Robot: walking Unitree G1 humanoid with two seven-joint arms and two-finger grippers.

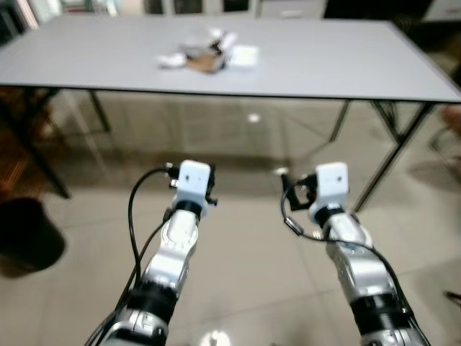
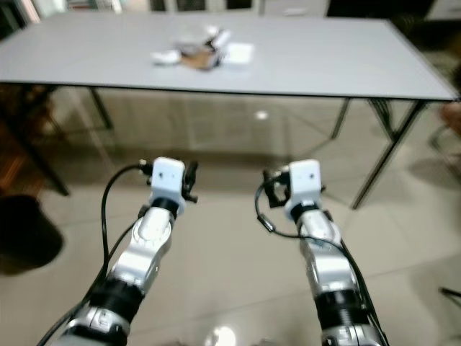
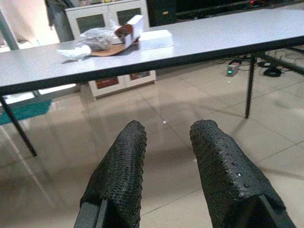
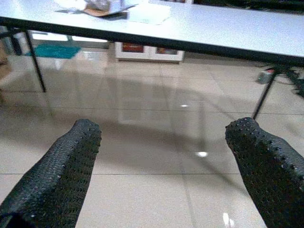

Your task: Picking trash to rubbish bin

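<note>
A small pile of trash (image 1: 207, 55) lies on the far middle of a long grey table (image 1: 324, 65): crumpled clear plastic, a brown card piece, white paper and a white box (image 3: 153, 39). Both silver arms reach forward just above table height over the floor, short of the table's near edge. My left gripper (image 3: 168, 130) is open by a narrow gap, with nothing between its black fingers (image 3: 121, 175). Beside it, my right gripper (image 4: 165, 127) is spread wide and empty. White wrist housings (image 1: 194, 180) cap each arm in the eye views.
A black rubbish bin (image 1: 25, 234) stands on the floor at my left. The table has thin black legs (image 1: 392, 155) at the right and a dark leg (image 1: 43, 169) at the left. Glossy beige tiles (image 1: 245, 267) spread below. White cabinets (image 3: 107, 19) stand behind the table.
</note>
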